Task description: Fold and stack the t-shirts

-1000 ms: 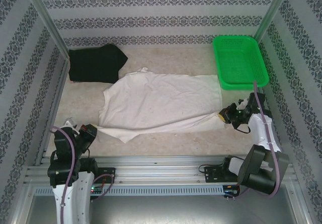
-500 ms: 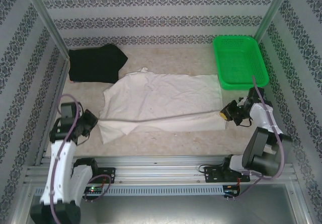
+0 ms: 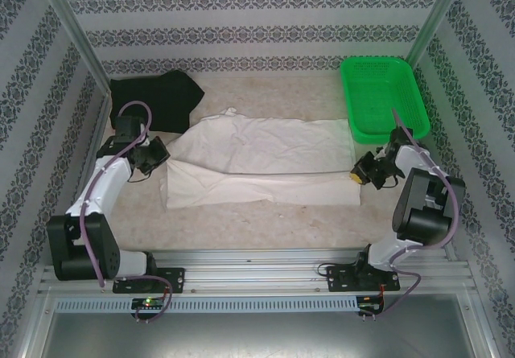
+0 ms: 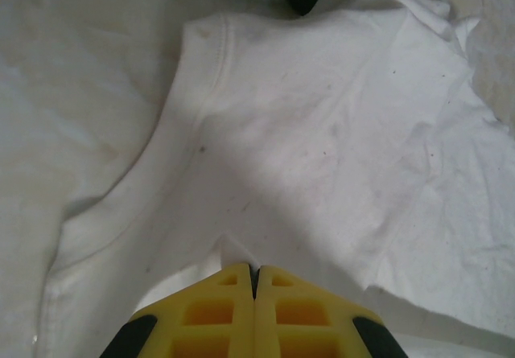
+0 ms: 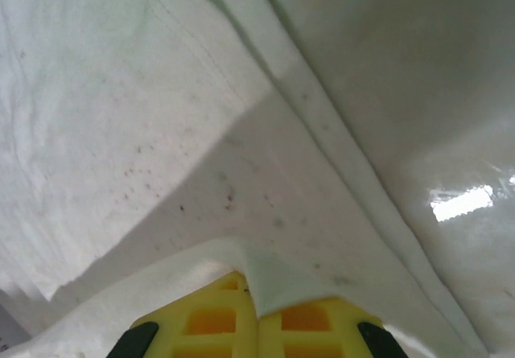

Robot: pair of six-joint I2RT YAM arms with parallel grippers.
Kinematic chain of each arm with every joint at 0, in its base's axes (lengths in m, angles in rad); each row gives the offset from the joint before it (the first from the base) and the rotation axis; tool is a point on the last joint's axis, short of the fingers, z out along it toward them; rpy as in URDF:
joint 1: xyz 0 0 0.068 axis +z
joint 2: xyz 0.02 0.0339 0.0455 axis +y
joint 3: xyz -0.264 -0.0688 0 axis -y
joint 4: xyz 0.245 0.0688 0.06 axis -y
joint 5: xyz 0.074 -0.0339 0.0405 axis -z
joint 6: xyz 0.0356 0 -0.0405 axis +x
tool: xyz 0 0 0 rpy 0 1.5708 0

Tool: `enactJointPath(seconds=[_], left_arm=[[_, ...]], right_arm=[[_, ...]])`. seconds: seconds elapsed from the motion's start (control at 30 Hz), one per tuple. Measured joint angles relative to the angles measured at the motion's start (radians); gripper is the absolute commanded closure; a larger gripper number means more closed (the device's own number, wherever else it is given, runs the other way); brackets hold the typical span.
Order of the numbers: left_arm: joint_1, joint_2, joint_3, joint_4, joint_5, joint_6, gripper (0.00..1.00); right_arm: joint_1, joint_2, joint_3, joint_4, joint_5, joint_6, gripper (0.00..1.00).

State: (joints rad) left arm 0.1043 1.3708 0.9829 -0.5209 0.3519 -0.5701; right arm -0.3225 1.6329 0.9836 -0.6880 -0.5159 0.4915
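Two shirts lie on the table [image 3: 241, 225]. The white shirt [image 3: 265, 157] sits mid-table, spread wide L-R, its near part doubled over into a long strip w/ a straight near edge. The black shirt [image 3: 153, 100] is bunched at the far-left corner, close to the white shirt's far-left tip (touching or not, can't tell). A green basket [image 3: 378, 92] stands far right, just beyond the white shirt's right end.

L gripper [image 3: 158, 155] is at the white shirt's left edge. R gripper [image 3: 360, 173] is at its right edge, near the basket's near rim.

L wrist view: yellow pads [image 4: 213, 314] are pressed together, no gap, w/ a small peak of white cloth pinched at the tips. A sleeve [image 4: 322, 125] w/ a hem seam lies flat beyond.

R wrist view: pads [image 5: 209, 322] are also pressed together, a white fold nipped betw. them and draped over the tips. Cloth beyond shows small dark specks and a hem band running diagonally.
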Motion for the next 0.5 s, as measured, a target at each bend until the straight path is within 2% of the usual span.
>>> enactJointPath(seconds=[0.2,0.5], left_arm=[[-0.007,0.095,0.037,0.013,0.011,0.045,1.0],[-0.076,0.215,0.227,0.01,0.014,0.127,1.0]], right_arm=[[0.013,0.061,0.037,0.001,0.03,-0.008,1.0],[0.013,0.098,0.075,0.0,0.067,-0.029,1.0]])
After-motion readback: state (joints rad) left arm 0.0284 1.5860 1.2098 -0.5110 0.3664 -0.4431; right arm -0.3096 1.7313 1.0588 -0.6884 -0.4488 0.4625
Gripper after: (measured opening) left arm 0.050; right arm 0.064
